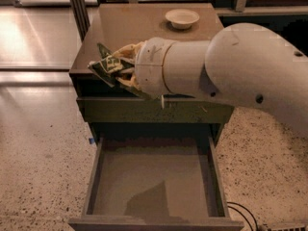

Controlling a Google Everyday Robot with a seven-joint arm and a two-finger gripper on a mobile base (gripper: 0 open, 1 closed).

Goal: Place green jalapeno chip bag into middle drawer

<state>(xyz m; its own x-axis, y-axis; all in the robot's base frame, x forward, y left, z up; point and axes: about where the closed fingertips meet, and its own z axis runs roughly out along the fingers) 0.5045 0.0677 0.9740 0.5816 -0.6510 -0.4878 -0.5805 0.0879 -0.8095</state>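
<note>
You're seeing a bulky white arm (240, 66), dark screw holes dotting it, its cream gripper (117, 67) hanging at the cabinet's (144, 28) front-left corner.

Left of centre, the gripper (122, 70), pale plastic by its look, clamps the glossy foil bag (106, 67). Arm (231, 66) smooth matt white. Drawer (154, 177) matt grey-brown inside. Cabinet top (130, 28) smooth, faintly shiny. Ground (38, 167) speckled, polished.

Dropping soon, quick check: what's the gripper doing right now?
Gripper: shut on the green jalapeno chip bag, over the front-left edge of the cabinet.
</note>
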